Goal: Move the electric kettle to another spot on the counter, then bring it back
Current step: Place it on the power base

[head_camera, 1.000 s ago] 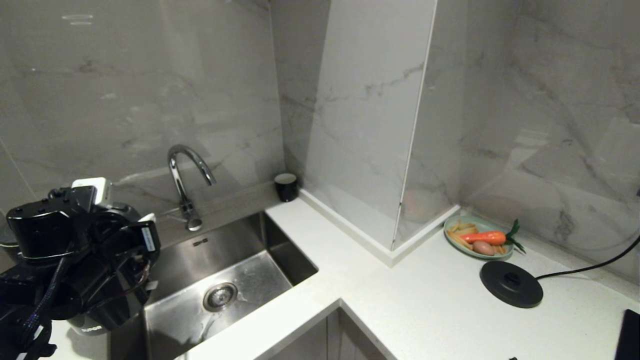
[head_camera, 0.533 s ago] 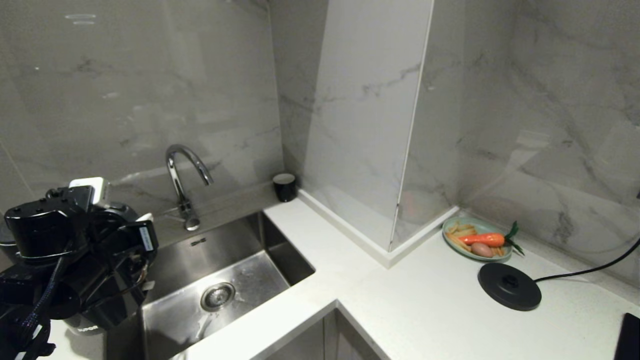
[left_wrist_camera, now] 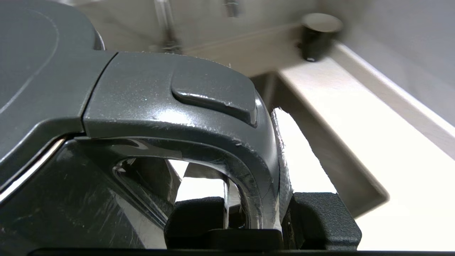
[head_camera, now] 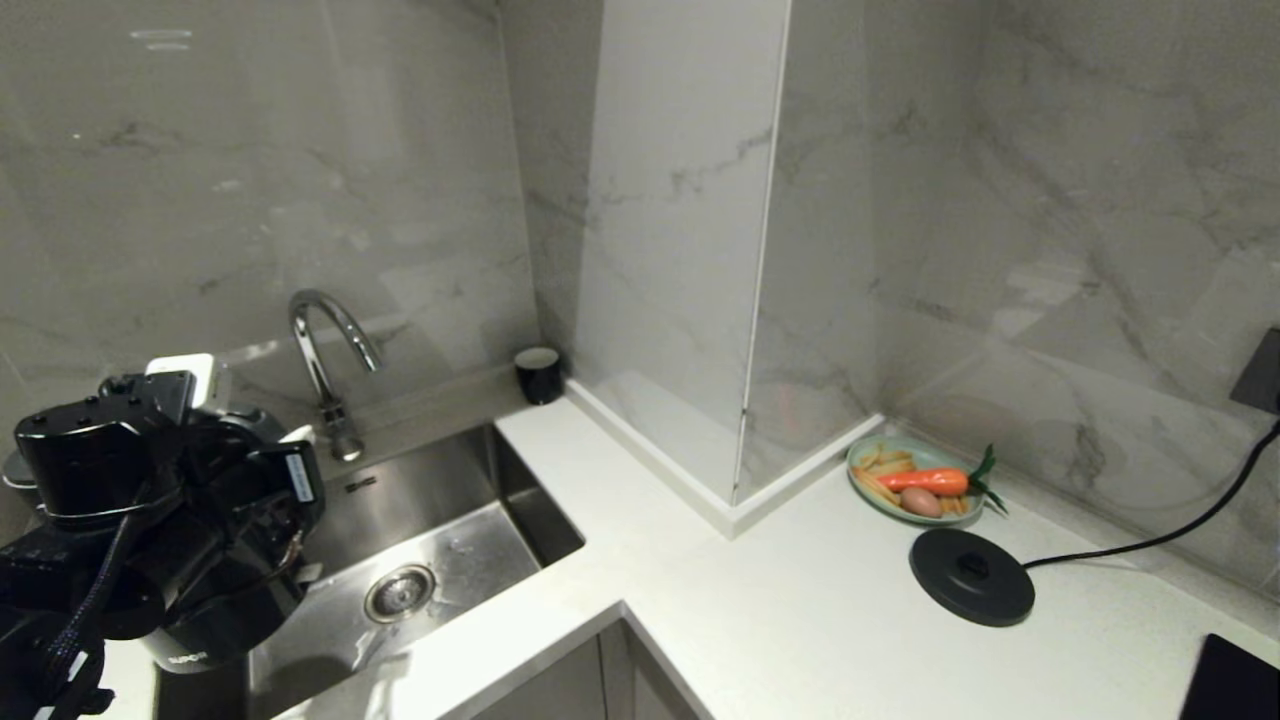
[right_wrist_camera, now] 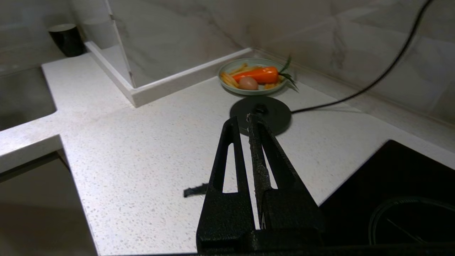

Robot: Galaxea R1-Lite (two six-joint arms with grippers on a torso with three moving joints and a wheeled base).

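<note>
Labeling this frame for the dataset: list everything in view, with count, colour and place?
kettle: 1, glossy black, far left by the sink, handle clamped in the left end effector
counter: 1, white speckled
sink: 1, steel, left, set in the counter
tap: 1, chrome, behind the sink
cup: 1, black, corner behind the sink
plate: 1, pale green, by the right wall, holding a carrot
kettle base: 1, black, corded, beside the plate
hob: 1, black, right front
left end effector: shut on the kettle handle
right end effector: shut, over the counter
</note>
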